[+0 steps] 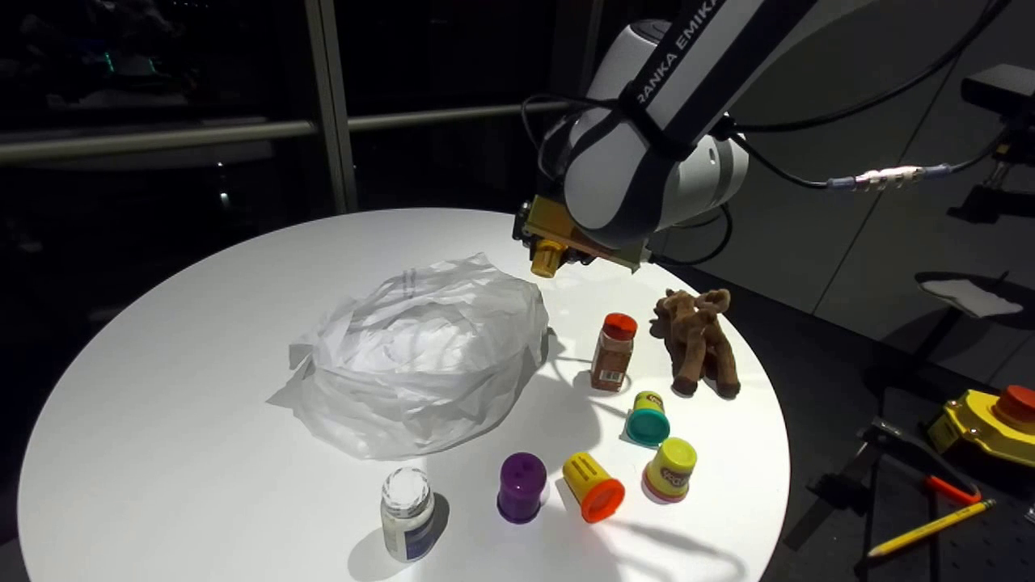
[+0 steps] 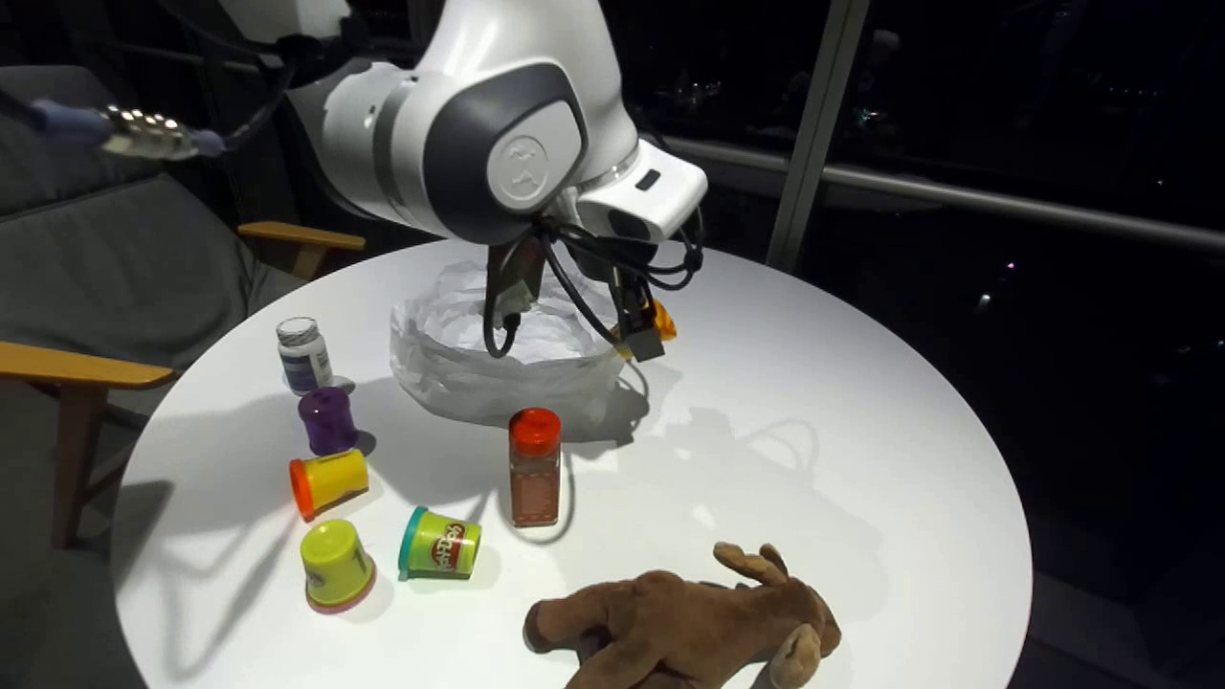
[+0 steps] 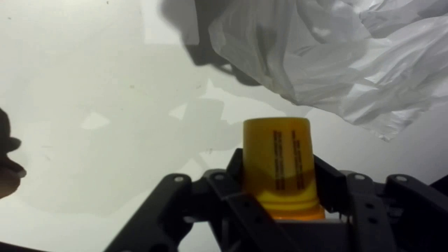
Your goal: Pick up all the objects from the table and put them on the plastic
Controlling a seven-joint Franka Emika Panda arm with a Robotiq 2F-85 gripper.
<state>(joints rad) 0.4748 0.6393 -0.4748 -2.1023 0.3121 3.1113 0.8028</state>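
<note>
Both fingers of the hand (image 3: 279, 171) grip a yellow tub (image 3: 280, 152) between them, one against each flank, holding it in the air near the edge of the plastic (image 1: 437, 396); in the wrist view a strip of the worktop (image 1: 186, 347) shows between tub and plastic. Round, white and smooth, the worktop carries the rest. Largest on it is that plastic, translucent, wrinkled and roundish, its sides raised around a sunken middle. Next in size is the brown plush animal (image 2: 670, 622), near the worktop's rim. Between plush and plastic stands the red-capped jar (image 1: 612, 356), upright, with reddish-brown contents. A little smaller, the white bottle (image 1: 408, 517) is upright too, near the plastic, with a dark blue patch on its label. Just beside it in both exterior views stands the purple cylinder (image 1: 521, 487). Smallest, and much alike in size, the orange-lidded tub (image 1: 593, 487) lies on its side next to the purple cylinder, the teal-lidded tub (image 1: 648, 416) lies on its side nearer the jar, and the lime tub (image 1: 670, 469) stands upright on its reddish base, near both.
</note>
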